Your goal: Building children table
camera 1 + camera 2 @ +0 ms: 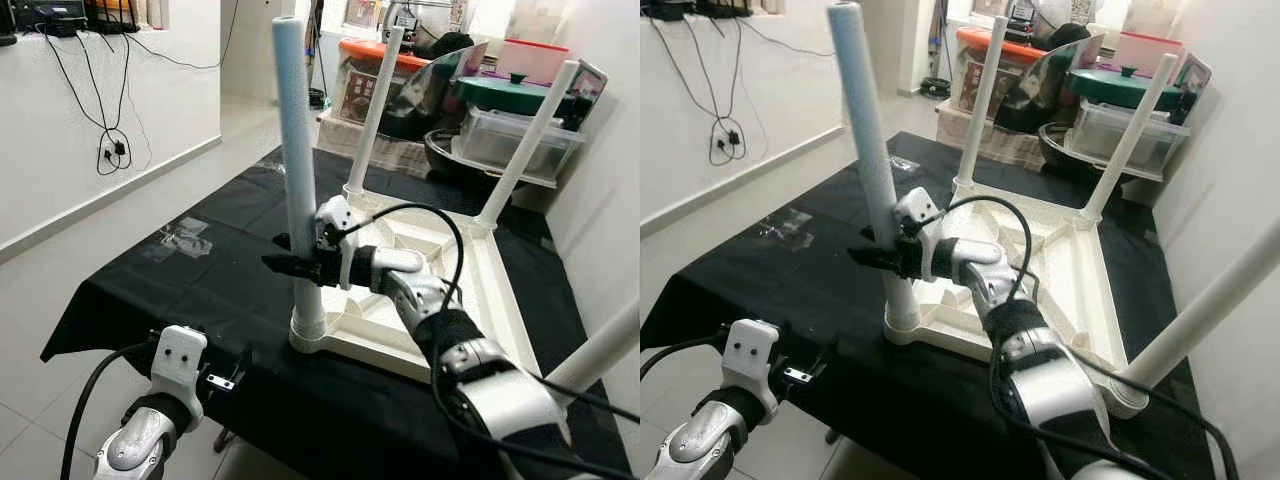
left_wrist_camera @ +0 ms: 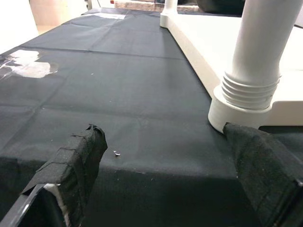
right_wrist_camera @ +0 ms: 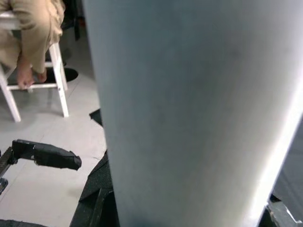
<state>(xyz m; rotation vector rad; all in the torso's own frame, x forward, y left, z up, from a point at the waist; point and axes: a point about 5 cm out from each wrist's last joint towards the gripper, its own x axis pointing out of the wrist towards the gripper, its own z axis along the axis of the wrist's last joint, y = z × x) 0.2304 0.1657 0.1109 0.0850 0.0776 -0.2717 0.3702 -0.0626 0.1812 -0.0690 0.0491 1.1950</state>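
A white children's table (image 1: pixel 470 300) lies upside down on a black cloth, with its legs pointing up. My right gripper (image 1: pixel 288 255) reaches across to the near left leg (image 1: pixel 297 150). Its black fingers (image 3: pixel 47 156) straddle that leg about a third of the way up, and a gap shows beside one finger. In the right wrist view the pale leg (image 3: pixel 189 109) stands very close. The leg's ribbed foot sits in the corner socket (image 2: pixel 246 101). My left gripper (image 2: pixel 165 156) is open and low at the cloth's front edge, just short of that socket, holding nothing.
The black cloth (image 1: pixel 200 270) covers a low platform whose edge lies just ahead of me. Plastic bags (image 1: pixel 180 240) lie at its left. Storage boxes and a pot (image 1: pixel 510 110) crowd the far right. Cables hang on the left wall (image 1: pixel 110 140). A seated person's foot (image 3: pixel 28 78) rests on a white stool.
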